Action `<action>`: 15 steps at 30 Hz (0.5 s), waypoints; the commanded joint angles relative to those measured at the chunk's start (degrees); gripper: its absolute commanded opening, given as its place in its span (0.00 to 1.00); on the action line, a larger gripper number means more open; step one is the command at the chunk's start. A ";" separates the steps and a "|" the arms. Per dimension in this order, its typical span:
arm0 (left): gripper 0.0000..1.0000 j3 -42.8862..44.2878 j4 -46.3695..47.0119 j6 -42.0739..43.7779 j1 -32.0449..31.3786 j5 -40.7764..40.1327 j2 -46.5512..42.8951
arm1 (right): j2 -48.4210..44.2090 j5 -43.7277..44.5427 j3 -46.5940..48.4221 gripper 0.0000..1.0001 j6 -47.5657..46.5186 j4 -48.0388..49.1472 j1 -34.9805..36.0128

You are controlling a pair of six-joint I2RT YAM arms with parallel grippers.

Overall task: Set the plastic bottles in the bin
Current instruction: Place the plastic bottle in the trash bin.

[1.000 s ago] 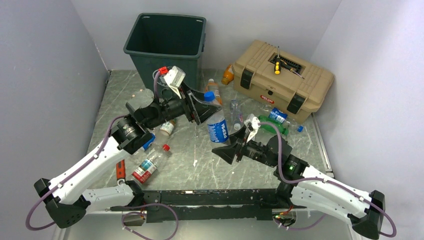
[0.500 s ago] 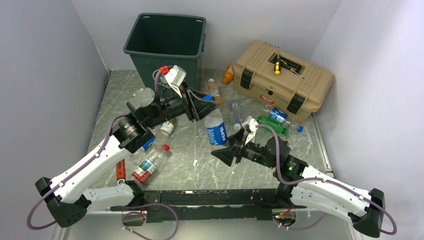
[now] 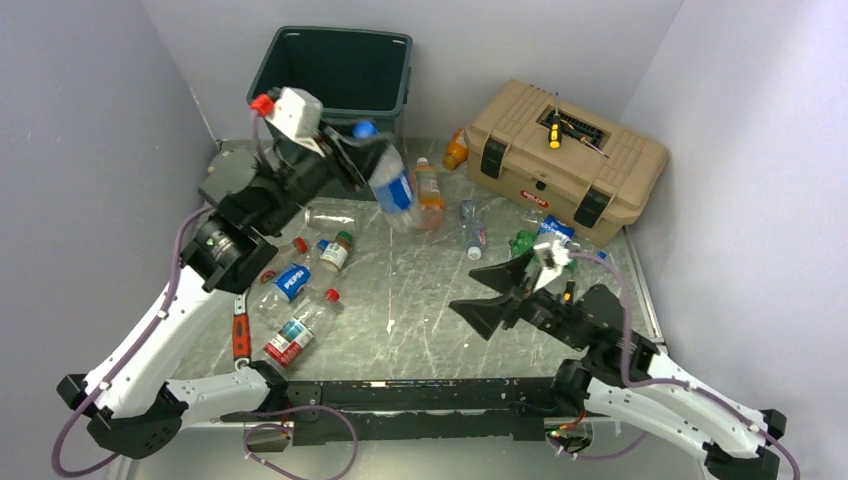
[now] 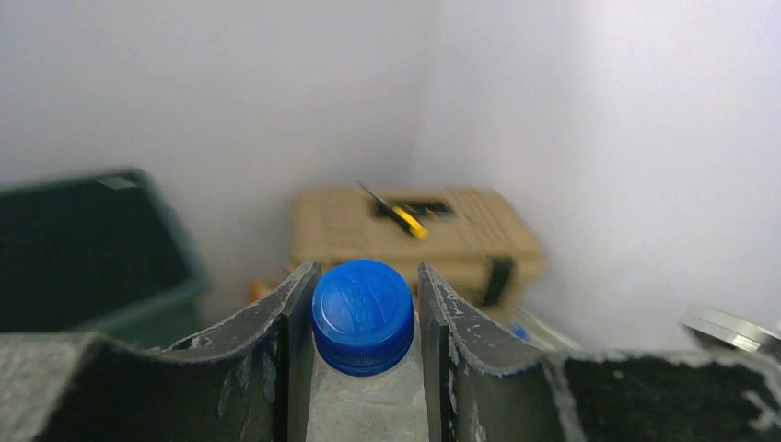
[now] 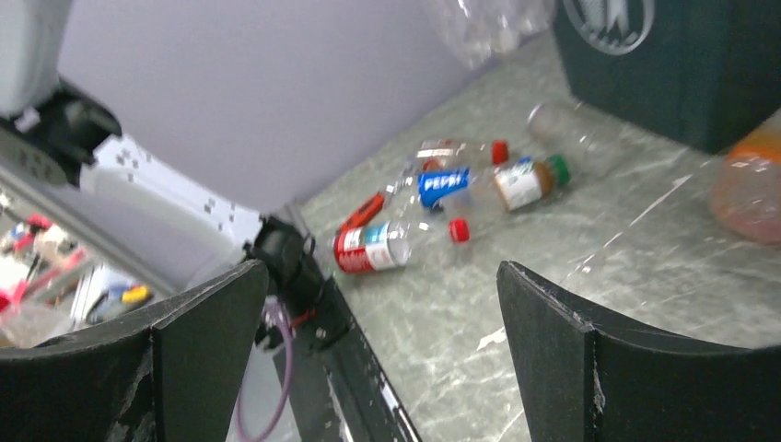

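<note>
One blue-capped bottle (image 3: 393, 190) is off the tabletop (image 3: 420, 320), gripped at its cap end by the left jaws, which are closed on it. It hangs tilted, cap uppermost, in front of the bin (image 3: 300, 80), by the bin's right front corner. The bin stands at the far edge, left of centre.

Five bottles lie near the left edge:
- a clear bottle (image 3: 325, 216)
- a green-capped bottle (image 3: 336, 250)
- a Pepsi-labelled bottle (image 3: 290, 281)
- a red-capped bottle beside it
- a red-labelled bottle (image 3: 292, 338), nearest the near edge

At centre an orange bottle (image 3: 428, 195) lies just right of the held one; contact cannot be told. A small clear bottle (image 3: 472, 228) lies beside it.

The right jaws stand wide open and hold nothing, above the near-right part of the tabletop. Beyond them a green bottle (image 3: 523, 241) and a blue-labelled bottle (image 3: 553, 231) lie before the toolbox (image 3: 600, 165), which occupies the far right corner. A second orange bottle (image 3: 455, 150) sits at the toolbox's left end. A yellow-handled screwdriver (image 3: 553, 135) rests on the lid.
</note>
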 commanded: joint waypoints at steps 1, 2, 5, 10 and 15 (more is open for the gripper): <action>0.00 4.81 11.48 8.51 6.11 -11.01 2.32 | -7.29 11.38 -0.98 1.00 2.78 -2.13 0.23; 0.00 5.91 13.89 9.11 8.13 -10.87 3.53 | -8.94 11.77 -1.94 1.00 3.51 -1.68 0.23; 0.00 8.05 22.45 9.45 15.54 -8.61 7.10 | -11.86 11.85 -3.59 1.00 5.08 -2.14 0.22; 0.00 14.50 34.33 2.93 26.12 -0.87 15.68 | -10.82 9.90 -3.97 1.00 6.14 -5.52 0.23; 0.00 22.40 35.77 -4.52 33.31 1.65 29.64 | -10.22 10.17 -5.27 1.00 5.91 -7.39 0.23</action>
